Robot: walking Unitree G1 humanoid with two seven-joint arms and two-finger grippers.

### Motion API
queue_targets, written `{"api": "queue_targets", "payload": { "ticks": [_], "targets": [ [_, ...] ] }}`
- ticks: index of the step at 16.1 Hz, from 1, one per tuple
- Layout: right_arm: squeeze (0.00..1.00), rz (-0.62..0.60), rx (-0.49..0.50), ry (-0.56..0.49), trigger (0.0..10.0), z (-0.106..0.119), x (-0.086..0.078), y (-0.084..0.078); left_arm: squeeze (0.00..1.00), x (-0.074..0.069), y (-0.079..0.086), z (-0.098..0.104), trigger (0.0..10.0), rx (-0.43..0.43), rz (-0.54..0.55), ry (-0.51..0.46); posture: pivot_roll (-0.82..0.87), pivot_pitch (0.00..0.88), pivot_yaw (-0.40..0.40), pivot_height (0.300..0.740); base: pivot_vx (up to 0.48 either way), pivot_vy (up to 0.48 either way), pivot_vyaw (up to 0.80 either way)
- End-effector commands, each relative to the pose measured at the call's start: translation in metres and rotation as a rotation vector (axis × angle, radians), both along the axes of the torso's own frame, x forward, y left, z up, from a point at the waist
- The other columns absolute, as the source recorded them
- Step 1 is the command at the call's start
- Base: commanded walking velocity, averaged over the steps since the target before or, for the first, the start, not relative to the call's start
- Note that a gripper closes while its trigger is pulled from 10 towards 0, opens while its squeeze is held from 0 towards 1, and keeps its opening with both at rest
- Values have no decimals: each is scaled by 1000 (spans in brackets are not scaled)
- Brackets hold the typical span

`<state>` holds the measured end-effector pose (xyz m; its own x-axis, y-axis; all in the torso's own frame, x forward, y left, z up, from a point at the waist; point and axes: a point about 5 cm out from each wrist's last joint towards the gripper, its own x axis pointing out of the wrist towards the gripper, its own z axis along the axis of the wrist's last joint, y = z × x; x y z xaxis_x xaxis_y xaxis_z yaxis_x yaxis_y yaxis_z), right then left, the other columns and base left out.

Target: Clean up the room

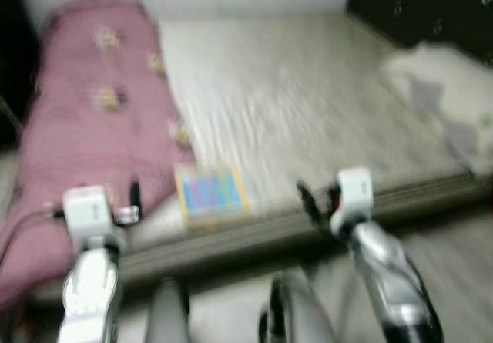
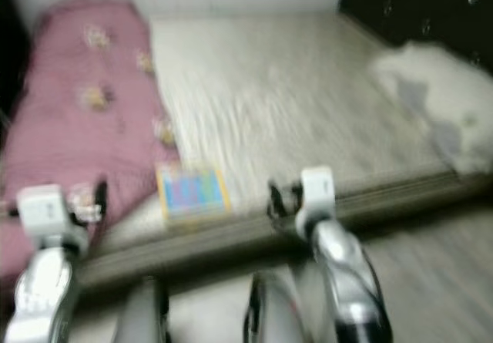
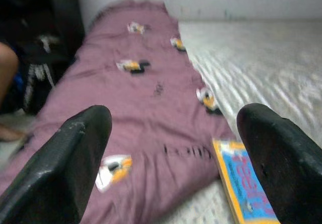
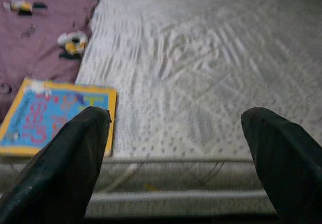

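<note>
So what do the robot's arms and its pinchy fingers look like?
Both arms are shiny silver tubes ending in a boxy white wrist block. The left gripper and the right gripper each have two long, thick black fingers with rounded tips. A thin dark cable loops off the left wrist. No markings can be made out through the blur.

both arms forward, left tool (image 3: 171, 163) and right tool (image 4: 176, 158) wide apart
</note>
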<state>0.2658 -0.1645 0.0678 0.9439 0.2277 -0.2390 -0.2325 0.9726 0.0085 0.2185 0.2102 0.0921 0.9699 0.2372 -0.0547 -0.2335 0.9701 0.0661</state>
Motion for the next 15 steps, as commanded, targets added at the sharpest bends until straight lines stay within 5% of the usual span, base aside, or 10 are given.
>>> {"api": "queue_targets", "payload": {
  "ticks": [1,15],
  "targets": [
    [0,7,3,-51,10000,13,7,0,0,2,-2,4,10000,-7,-1,-21,-11,25,-36,643,0,0,0],
    [0,32,-11,-51,10000,14,8,2,0,3,-5,4,10000,-29,-25,-31,-13,31,-42,643,234,0,0]
  ]
}}
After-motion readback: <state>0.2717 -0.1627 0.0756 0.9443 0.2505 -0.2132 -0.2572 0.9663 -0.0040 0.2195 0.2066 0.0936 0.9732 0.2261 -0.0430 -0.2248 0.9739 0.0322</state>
